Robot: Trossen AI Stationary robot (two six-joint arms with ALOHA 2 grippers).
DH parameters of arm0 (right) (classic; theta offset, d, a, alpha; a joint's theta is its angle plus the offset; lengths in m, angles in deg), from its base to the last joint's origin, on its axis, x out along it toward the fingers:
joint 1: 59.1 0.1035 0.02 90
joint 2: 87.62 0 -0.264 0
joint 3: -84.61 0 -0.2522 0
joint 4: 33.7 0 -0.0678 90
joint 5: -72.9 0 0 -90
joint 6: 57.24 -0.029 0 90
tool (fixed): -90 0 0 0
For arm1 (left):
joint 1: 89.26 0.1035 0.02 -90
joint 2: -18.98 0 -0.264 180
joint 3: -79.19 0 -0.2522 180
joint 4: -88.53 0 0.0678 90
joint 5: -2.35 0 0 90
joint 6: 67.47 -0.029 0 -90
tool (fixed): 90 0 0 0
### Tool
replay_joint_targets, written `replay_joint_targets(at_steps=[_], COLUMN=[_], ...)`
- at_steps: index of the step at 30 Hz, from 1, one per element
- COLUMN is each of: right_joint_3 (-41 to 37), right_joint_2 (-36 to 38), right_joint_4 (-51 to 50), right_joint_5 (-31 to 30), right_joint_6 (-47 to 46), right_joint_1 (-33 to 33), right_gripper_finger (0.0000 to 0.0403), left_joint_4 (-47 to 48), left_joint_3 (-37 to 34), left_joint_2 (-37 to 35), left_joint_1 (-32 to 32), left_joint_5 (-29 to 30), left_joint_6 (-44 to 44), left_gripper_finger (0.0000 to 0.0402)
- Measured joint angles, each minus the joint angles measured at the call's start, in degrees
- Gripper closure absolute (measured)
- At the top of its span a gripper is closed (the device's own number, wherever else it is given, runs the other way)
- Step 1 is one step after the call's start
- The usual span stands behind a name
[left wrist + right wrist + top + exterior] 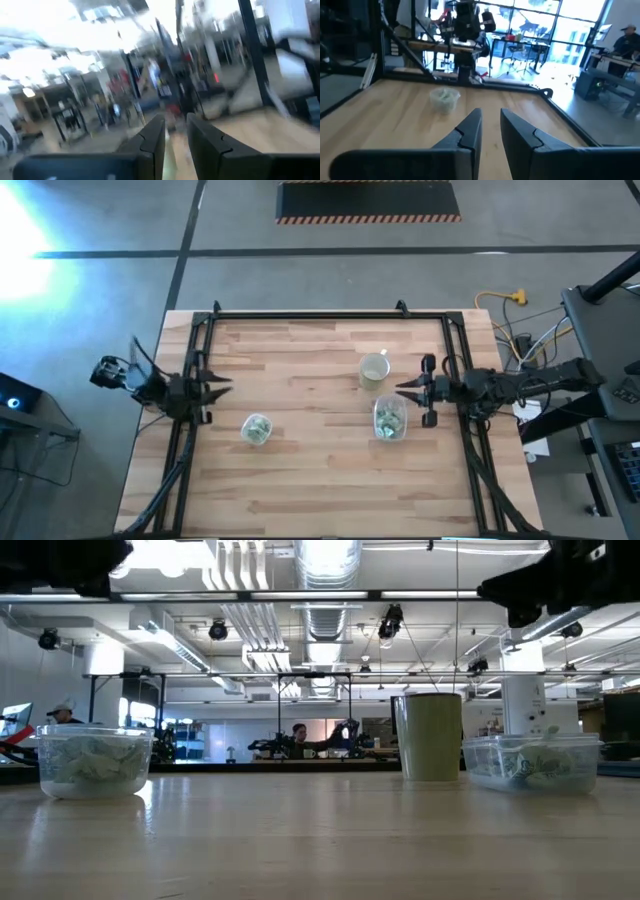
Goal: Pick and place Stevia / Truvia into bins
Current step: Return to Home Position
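Clerk: Item one, the Stevia packets (92, 758). Location?

Checker: Heaped in the round tub (245, 423) on the left half of the table (310, 490), with more in the rectangular tub (530, 741) on the right half. No loose packet shows on the boards in any view.

Clerk: Item two, the cream mug (374, 368)?

Checker: Upright, just behind the rectangular tub, apart from it.

Clerk: Item three, the left gripper (222, 386)?

Checker: Raised at the table's left edge, well apart from the round tub. The fingers stand a narrow gap apart, and nothing is between them.

Clerk: Item four, the right gripper (402, 388)?

Checker: Raised over the right side, near the mug and the rectangular tub, touching neither. It shows the same narrow gap and holds nothing.

Clerk: Balance outstanding?

Checker: By his reckoning the sorting looks done, with every visible packet binned. What is left is only for both arms to settle at rest
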Motion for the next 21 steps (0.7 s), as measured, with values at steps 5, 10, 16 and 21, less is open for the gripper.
replay_joint_targets(at_steps=[5, 10, 16, 21], right_joint_3=[-2.6, -2.4, -4.1, -4.0], right_joint_2=[1.5, 4.1, 7.1, 8.9], right_joint_4=[1.7, 2.5, 3.0, 3.8], right_joint_5=[-0.1, 0.0, 0.1, 0.1], right_joint_6=[0.7, 2.3, 2.7, 3.3], right_joint_1=[-1.2, -1.9, -1.9, -1.9], right_gripper_finger=[0.0342, 0.0342, 0.0342, 0.0342], left_joint_4=[4.2, 2.9, -1.3, -10.7], left_joint_3=[-0.8, -0.8, -2.2, -5.3], left_joint_2=[0.4, 0.0, 0.0, 1.2], left_joint_1=[0.0, 0.0, 0.2, 1.5], left_joint_5=[0.0, 0.3, 0.8, -6.1], left_joint_6=[1.1, 1.2, 1.2, 0.8], left_gripper_finger=[0.0338, 0.0338, 0.0338, 0.0338])
